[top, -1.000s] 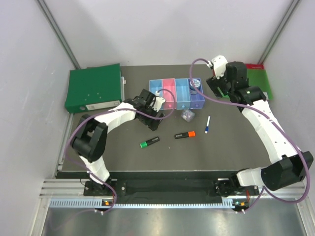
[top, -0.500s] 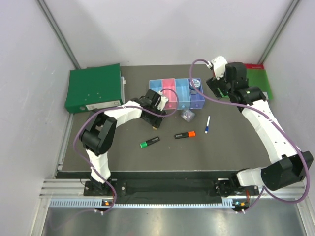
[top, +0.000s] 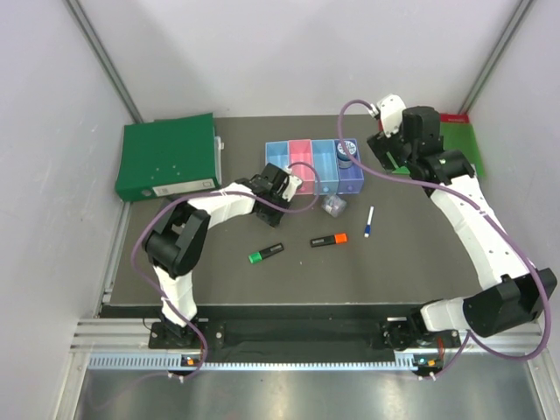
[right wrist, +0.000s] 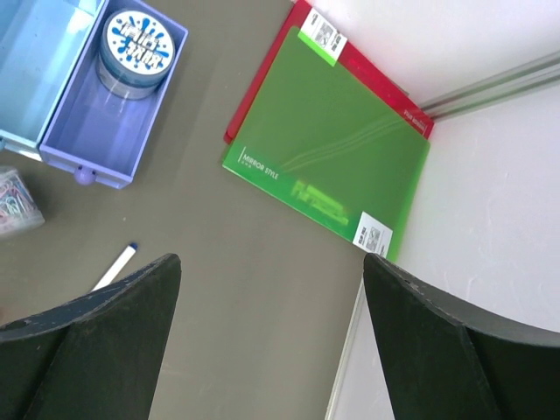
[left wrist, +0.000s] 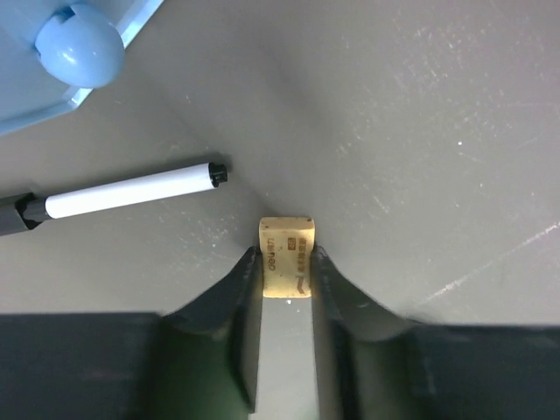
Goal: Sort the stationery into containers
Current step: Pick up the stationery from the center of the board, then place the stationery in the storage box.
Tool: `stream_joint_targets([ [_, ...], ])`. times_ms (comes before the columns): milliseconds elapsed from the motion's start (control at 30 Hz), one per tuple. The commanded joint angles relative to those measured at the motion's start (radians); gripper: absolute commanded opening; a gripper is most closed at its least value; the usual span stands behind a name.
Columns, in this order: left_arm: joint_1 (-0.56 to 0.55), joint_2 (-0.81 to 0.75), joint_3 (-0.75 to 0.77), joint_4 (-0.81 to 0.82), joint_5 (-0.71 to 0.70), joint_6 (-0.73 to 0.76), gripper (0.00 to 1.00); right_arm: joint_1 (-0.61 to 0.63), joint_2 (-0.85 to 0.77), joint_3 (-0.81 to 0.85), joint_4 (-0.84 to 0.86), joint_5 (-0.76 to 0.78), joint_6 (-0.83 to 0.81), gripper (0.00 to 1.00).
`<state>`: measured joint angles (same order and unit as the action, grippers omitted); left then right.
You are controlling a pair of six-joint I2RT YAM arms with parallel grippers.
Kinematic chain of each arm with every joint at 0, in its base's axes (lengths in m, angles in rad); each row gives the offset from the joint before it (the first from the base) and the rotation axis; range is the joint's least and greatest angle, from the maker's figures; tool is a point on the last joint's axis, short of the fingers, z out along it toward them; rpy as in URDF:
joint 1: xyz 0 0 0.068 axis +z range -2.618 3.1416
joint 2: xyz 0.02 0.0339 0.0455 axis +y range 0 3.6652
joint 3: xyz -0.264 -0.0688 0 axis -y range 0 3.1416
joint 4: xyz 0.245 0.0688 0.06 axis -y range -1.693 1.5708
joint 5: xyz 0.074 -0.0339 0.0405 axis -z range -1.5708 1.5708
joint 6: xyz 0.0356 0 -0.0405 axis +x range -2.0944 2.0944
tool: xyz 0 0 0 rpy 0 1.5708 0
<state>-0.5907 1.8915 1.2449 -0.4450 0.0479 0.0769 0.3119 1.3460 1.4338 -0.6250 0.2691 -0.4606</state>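
Left end effector: closed on the tan block, with one dark finger pressed to each side of it.
Tan block: low in the middle of the left wrist view, on or just over the grey surface; I cannot tell which.
Black-white marker: lies flat on the surface, up and to the left of the block, near it but not touching.
Right end effector: open, its two fingers far apart with nothing between them. In the top view it hangs at the upper right, just right of the trays.
Trays: four small joined trays in a row, in the upper middle of the top view: light blue, pink, light blue, purple.
Round tin: sits in the purple tray at the right end of the row.
Clear clip box: on the surface, just below the purple tray.
Blue-white pen: on the surface, to the lower right of the clip box.
Orange-cap highlighter: lies flat in the middle of the top view.
Green-cap highlighter: lies flat, lower left of the orange one and apart from it.
Green folder: upper left, well apart from the trays.
Green board with red edge: upper right, by the wall.
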Motion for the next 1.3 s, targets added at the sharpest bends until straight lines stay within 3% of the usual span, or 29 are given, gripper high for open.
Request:
stream_joint_targets([
  [0, -0.024, -0.023, -0.015, 0.029, -0.008, 0.015, 0.12, 0.003, -0.002, 0.057, 0.013, -0.001, 0.014, 0.84],
  [100, -0.026, -0.048, 0.020, 0.002, -0.010, 0.041, 0.00, 0.003, -0.011, 0.050, 0.013, 0.007, 0.011, 0.84],
  [300, -0.026, -0.164, 0.161, -0.078, 0.047, 0.121, 0.00, -0.022, -0.036, -0.001, 0.041, 0.056, 0.020, 0.84],
  [500, -0.034, -0.186, 0.284, 0.037, 0.167, 0.109, 0.00, -0.048, -0.047, -0.058, 0.073, 0.107, 0.037, 0.83],
  [767, -0.133, 0.019, 0.404, 0.186, 0.201, 0.173, 0.00, -0.171, -0.044, -0.078, 0.134, 0.196, 0.056, 0.83],
  [967, -0.144, 0.221, 0.617, 0.236, 0.179, 0.201, 0.00, -0.266, -0.057, -0.070, 0.117, 0.174, 0.083, 0.81],
  [1267, -0.143, 0.359, 0.671, 0.414, 0.129, 0.225, 0.00, -0.290, -0.074, -0.108, 0.102, 0.157, 0.106, 0.80],
])
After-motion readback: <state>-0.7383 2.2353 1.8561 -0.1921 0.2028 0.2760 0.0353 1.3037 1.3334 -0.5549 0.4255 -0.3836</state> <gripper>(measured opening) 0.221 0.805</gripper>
